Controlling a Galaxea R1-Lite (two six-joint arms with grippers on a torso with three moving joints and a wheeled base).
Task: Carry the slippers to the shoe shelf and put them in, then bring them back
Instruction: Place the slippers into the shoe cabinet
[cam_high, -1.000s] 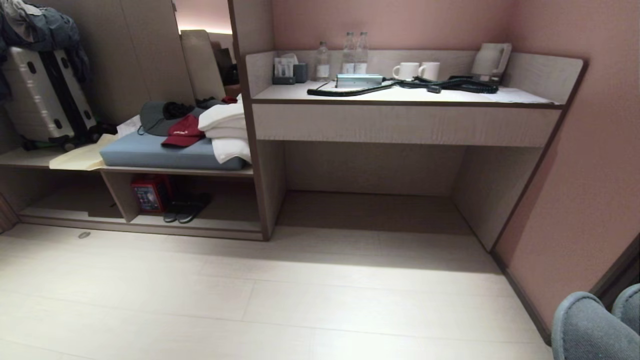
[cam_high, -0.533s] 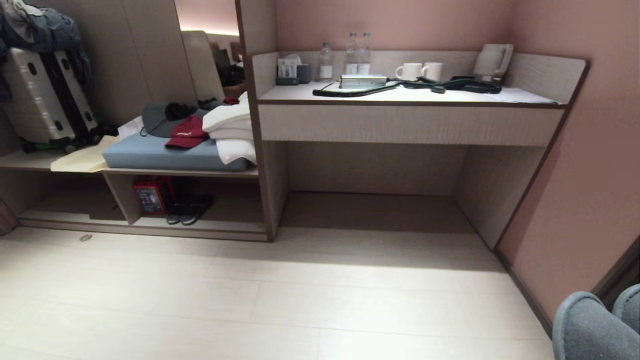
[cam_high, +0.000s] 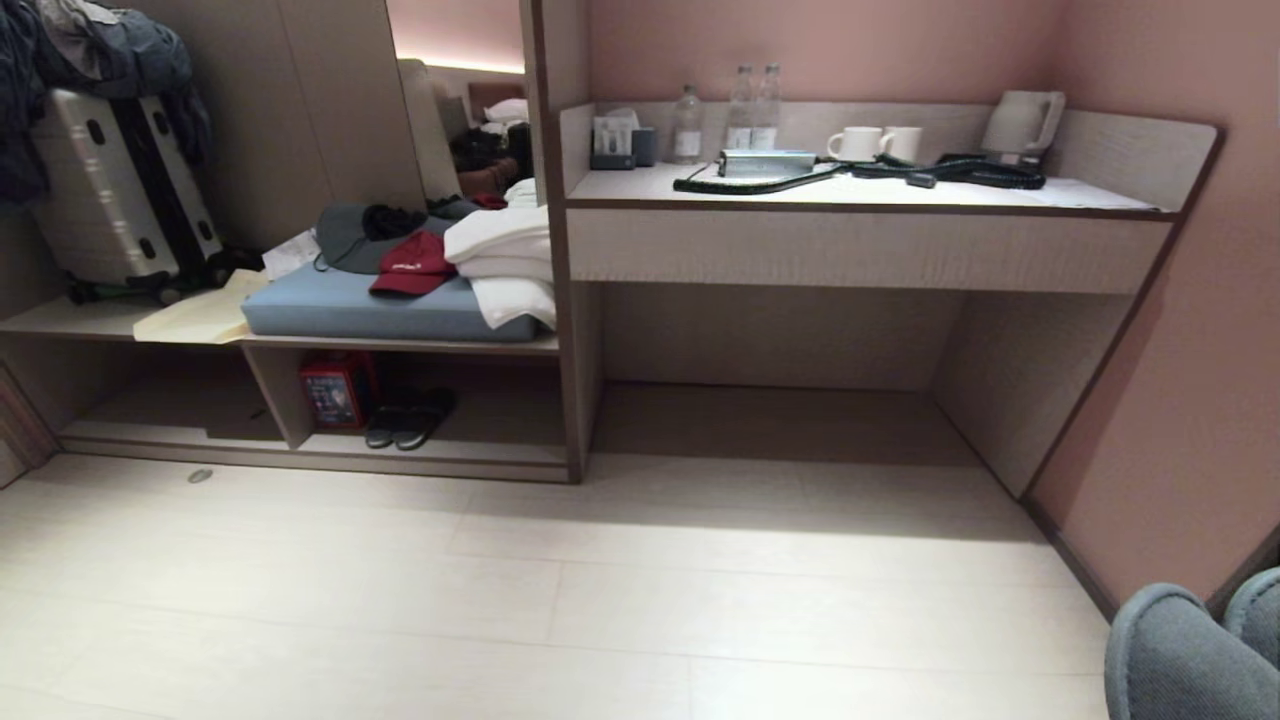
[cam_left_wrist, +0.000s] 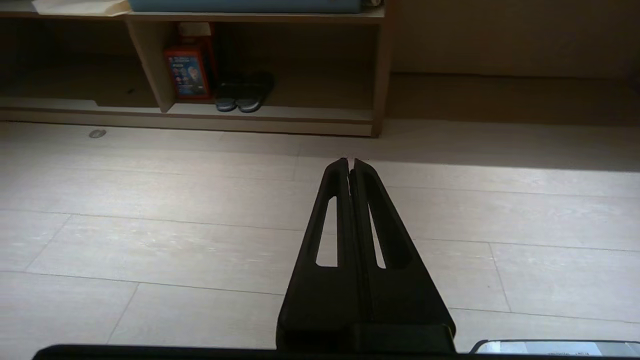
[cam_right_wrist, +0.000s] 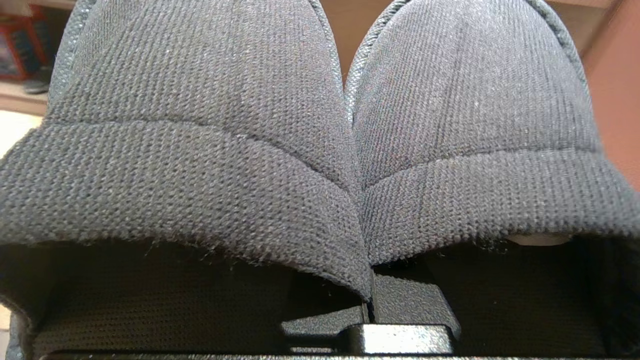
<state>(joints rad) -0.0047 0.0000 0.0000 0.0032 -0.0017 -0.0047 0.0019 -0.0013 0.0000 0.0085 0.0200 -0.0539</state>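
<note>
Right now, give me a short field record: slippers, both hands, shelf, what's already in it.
slippers: grey-blue pair, side by side, held by the right hand
right hand: shut on the slippers
left hand: shut, empty, above the floor
shoe shelf: ahead to the left, across bare floor
in shelf: dark shoes beside a red box
step: slippers not yet put in

Slippers of coarse knitted cloth; shoe shelf matt wood-grain; left hand matt black plastic
</note>
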